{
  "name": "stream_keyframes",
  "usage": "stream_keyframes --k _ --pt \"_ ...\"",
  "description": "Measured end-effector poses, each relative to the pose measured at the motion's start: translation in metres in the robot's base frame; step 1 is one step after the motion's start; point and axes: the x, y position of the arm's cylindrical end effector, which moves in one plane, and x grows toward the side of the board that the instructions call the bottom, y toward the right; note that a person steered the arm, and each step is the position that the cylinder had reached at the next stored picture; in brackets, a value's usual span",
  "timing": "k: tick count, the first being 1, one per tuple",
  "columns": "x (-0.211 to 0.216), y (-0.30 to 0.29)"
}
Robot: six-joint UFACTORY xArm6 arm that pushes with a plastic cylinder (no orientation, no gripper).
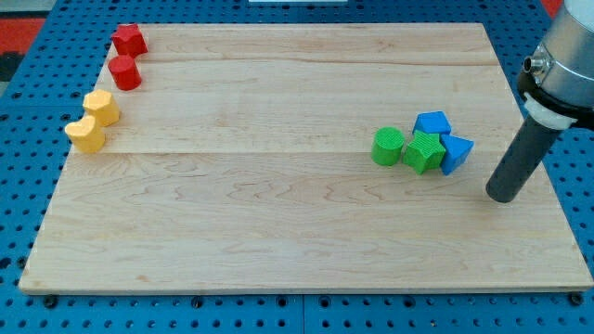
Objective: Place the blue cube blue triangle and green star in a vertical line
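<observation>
The blue cube (432,123) sits at the view's right on the wooden board. The blue triangle (456,153) lies just below and right of it. The green star (424,151) touches the triangle's left side and sits below the cube. My tip (502,196) rests on the board to the right of and below this cluster, a short gap from the blue triangle.
A green cylinder (388,147) touches the star's left side. At the view's upper left stand a red star-like block (129,40), a red cylinder (124,71), a yellow hexagon block (100,108) and a yellow heart-like block (85,134). The board's right edge (548,176) is near my tip.
</observation>
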Motion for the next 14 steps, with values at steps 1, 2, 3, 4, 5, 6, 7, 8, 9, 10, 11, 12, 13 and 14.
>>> stream_keyframes --k 1,2,3,4,5,6,7,8,9,10,11,12,13,14 --pt "-0.016 0.032" --pt "-0.052 0.029" --pt "-0.055 -0.041" --pt "-0.055 -0.072" --pt "-0.056 -0.082" --pt "-0.064 -0.063" --pt "-0.074 -0.027" --pt "-0.098 -0.021" --pt "-0.1 -0.065" --pt "-0.1 -0.094" --pt "-0.108 -0.08" --pt "-0.115 -0.062" --pt "-0.083 -0.044" --pt "-0.068 -0.048"
